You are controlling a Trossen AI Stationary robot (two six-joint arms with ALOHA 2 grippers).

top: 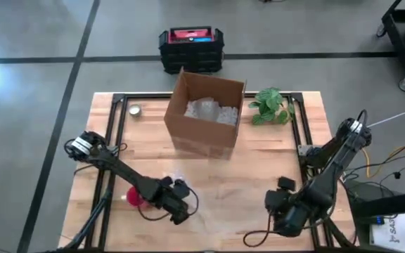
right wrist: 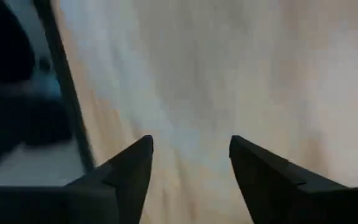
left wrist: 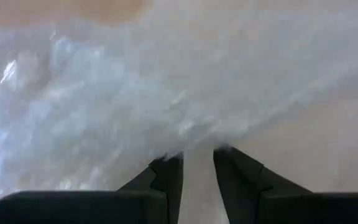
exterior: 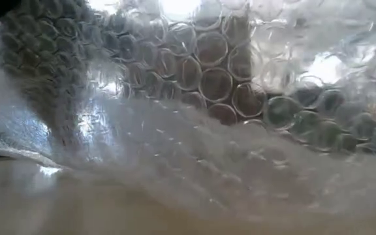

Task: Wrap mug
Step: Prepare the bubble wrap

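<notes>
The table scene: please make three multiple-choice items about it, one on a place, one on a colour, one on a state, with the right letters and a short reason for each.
1. Where is the plant?
A. right beside the box, on its right in the high view
B. inside the box
C. under the left gripper

2. What colour is the mug?
A. green
B. red
C. white

3. How are the right gripper's fingers?
A. shut on the mug
B. shut on the bubble wrap
C. open, holding nothing

Answers:
1. A: in the high view the plant lies on the table close by the box's right side.
2. B: red shows beside the left arm in the high view.
3. C: the right wrist view shows a wide gap between the fingers, with only table beyond.
</notes>
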